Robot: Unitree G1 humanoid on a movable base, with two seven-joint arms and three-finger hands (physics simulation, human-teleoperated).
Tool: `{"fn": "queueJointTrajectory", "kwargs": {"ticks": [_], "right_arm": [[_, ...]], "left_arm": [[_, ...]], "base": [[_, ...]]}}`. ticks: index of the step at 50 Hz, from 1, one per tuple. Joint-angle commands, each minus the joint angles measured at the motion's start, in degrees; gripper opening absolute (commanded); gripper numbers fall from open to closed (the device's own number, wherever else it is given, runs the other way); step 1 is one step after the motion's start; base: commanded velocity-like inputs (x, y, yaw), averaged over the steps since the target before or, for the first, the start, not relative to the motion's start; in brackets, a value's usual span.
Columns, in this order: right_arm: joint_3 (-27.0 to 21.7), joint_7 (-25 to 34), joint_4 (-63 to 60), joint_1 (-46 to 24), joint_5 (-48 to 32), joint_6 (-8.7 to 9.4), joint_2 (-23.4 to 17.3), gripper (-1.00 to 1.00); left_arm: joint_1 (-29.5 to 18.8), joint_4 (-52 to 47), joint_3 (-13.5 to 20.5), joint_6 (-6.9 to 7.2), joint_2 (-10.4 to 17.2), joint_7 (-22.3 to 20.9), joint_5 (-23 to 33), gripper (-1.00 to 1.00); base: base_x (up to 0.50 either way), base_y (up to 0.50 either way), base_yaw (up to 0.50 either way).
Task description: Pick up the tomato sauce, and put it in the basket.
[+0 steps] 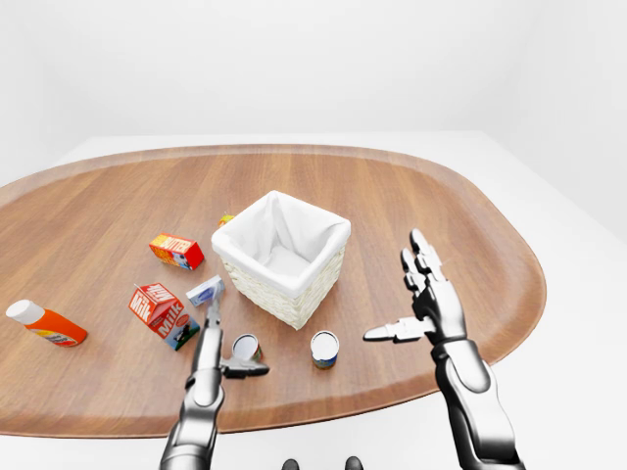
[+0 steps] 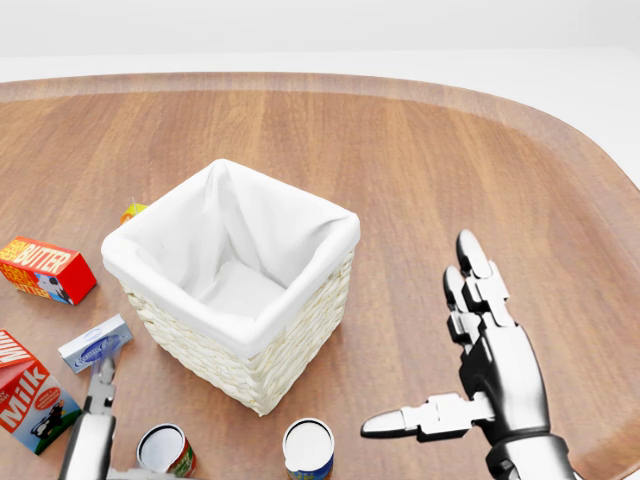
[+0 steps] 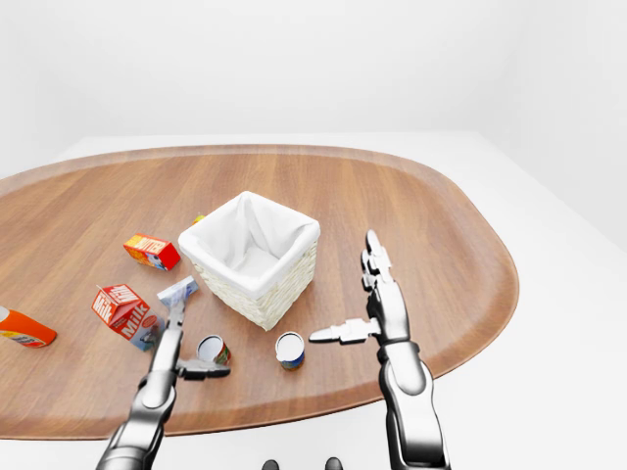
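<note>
tomato sauce can (image 1: 244, 348) upright on counter (image 1: 411, 196), below-left of the basket (image 1: 282, 257), thumb of left robot hand (image 1: 217, 348) beside it, fingers spread. right robot hand (image 1: 416, 299) open, clear of blue can (image 1: 324, 348).

You are looking at bright, even, diffuse light with no single visible source; the white surroundings wash out almost to blank. Shadows are soft and faint: a pale one hugs the base of the basket (image 2: 250, 340), and its white lining (image 2: 235, 255) shades gently grey in the folds. The wooden table (image 1: 411, 206) carries a mild sheen, no harsh glare. Your right hand (image 2: 490, 350) shows crisp metallic highlights. Everything renders sharp, except your blurred left hand. The eye views stretch the table's edges wide.
</note>
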Motion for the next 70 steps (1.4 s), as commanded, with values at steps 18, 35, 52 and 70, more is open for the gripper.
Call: {"fn": "queueJointTrajectory", "kwargs": {"ticks": [18, 35, 52, 70], "right_arm": [[0.2, 0.1, -0.2, 0.3, -0.1, 0.00, 0.0, 1.00], [0.5, 0.3, 0.0, 0.9, -0.3, 0.00, 0.1, 1.00], [0.4, 0.3, 0.0, 0.8, -0.2, 0.00, 0.1, 1.00], [0.4, 0.5, 0.0, 0.9, -0.2, 0.00, 0.1, 1.00]], "left_arm": [[-2.0, 6.6, -0.1, 0.00, 0.9, 1.7, -0.9, 1.00], [-2.3, 4.9, 0.2, 0.00, 1.3, 0.9, -1.0, 1.00], [-4.0, 7.4, -0.1, 0.00, 1.4, 1.3, -0.7, 1.00], [-6.8, 14.1, -0.7, 0.00, 1.8, 2.5, -0.8, 1.00]], "base": [[0.00, 0.00, 0.00], [0.00, 0.00, 0.00], [0.00, 0.00, 0.00], [0.00, 0.00, 0.00]]}}
